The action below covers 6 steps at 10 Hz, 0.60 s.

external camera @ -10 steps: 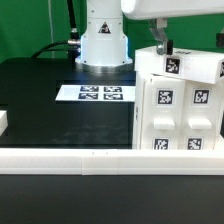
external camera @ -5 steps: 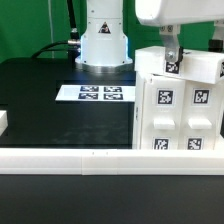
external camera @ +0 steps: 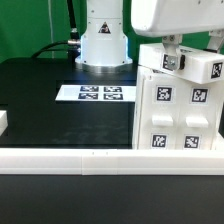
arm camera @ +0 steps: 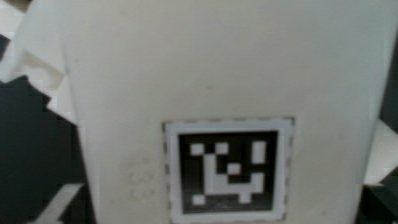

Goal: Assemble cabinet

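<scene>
The cabinet [external camera: 180, 120] stands at the exterior view's right, a white box with tagged panels on its front face. A white tagged top piece [external camera: 195, 66] lies across its top, lying flat, turned at an angle to the cabinet. My gripper [external camera: 172, 46] comes down from above onto the left part of this piece and looks shut on it. In the wrist view the white piece [arm camera: 196, 80] with one tag [arm camera: 228, 168] fills the picture. My fingertips show at the bottom corners there.
The marker board [external camera: 100, 94] lies on the black table in front of the arm's white base [external camera: 103, 35]. A white rail [external camera: 70, 160] runs along the front edge. A small white block [external camera: 3, 122] sits at the exterior view's far left.
My gripper has come down lower over the cabinet. The top piece, at an angle to the cabinet before, is still so.
</scene>
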Each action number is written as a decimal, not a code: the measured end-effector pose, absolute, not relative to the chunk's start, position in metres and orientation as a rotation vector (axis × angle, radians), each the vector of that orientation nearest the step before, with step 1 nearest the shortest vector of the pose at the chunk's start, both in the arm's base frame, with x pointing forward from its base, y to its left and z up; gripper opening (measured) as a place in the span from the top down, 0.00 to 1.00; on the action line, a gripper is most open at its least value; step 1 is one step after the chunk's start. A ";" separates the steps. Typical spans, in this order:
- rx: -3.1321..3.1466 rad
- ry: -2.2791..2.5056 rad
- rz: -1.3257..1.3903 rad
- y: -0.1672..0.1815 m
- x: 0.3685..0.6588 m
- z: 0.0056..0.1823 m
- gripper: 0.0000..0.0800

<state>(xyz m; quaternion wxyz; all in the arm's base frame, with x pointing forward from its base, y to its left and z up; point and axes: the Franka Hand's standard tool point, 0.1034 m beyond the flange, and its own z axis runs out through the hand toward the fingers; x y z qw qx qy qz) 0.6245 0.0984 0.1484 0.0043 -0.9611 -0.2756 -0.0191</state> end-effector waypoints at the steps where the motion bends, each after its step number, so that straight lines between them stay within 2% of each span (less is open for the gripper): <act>1: -3.039 -0.751 -0.060 0.098 0.625 0.148 0.30; 4: -3.118 -0.252 -0.073 0.093 0.627 0.150 0.30; 6: -3.111 0.276 -0.100 0.087 0.630 0.150 0.30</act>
